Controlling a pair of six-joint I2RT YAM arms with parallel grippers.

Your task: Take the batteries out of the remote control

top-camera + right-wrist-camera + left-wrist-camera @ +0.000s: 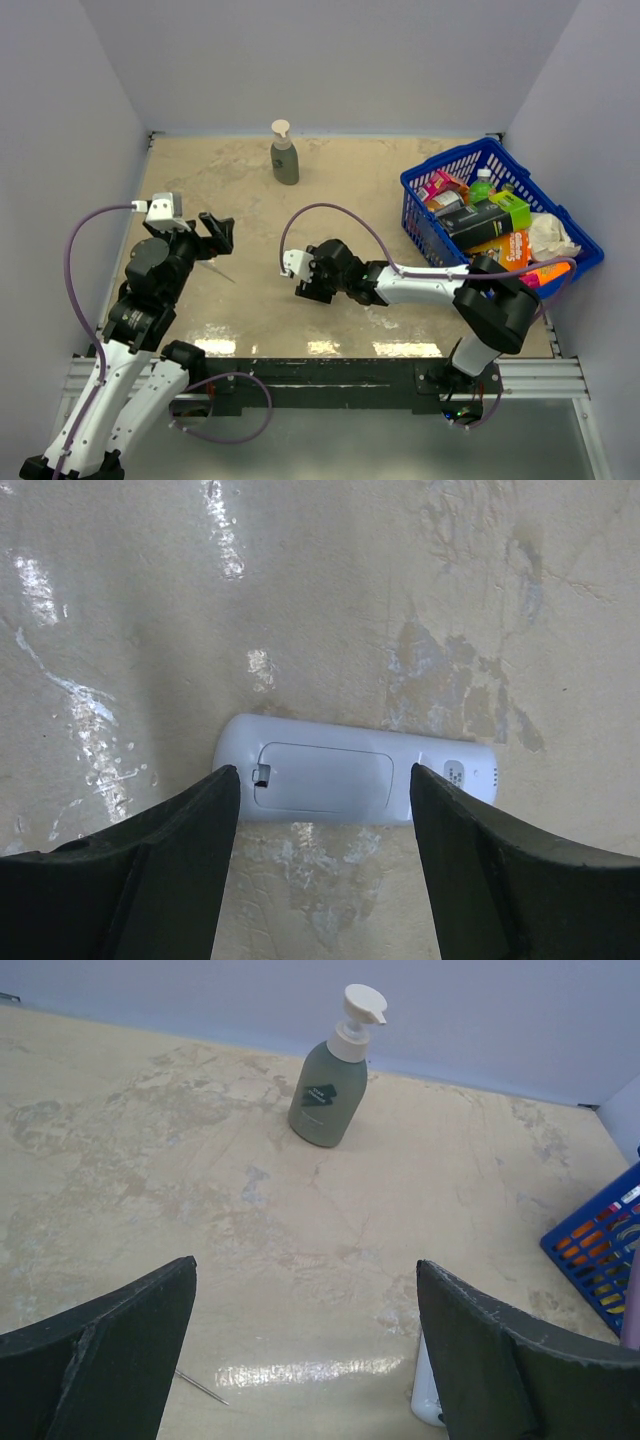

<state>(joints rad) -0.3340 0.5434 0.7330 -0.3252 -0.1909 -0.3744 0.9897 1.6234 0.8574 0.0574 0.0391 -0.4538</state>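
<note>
- Broadly, the workspace is being closed in on three sides by plain pale lilac walls [330, 60], which are standing well apart from the work.
- Everything is being carried by a flat beige marbled tabletop [360, 190]. Glare is being thrown off it near the front, so it is being judged smooth enough for a light thing to skid when pushed.
- A blue plastic lattice basket [425, 195] of packaged goods is standing at the right, and a grey-green pump bottle with a white head [285, 155] at the far side, both well clear.
- The left gripper [305, 1265] is being held wide and empty above the table's left part.
- The right gripper [322, 775] is being held over the remote with its jaws apart and nothing clamped.
- The slim light grey-white plastic remote control with rounded ends [455, 765] is lying back-up near the table's middle, crosswise between the right fingers [170, 860].
- This remote is being judged light, stiff and slippery, best taken across its long edges or pinned at the end away from the latch.
- Its flat rectangular battery cover [325, 790] is still seated, with the latch at one end.
- The batteries are being hidden beneath that cover; once freed they are expected to roll.
</note>
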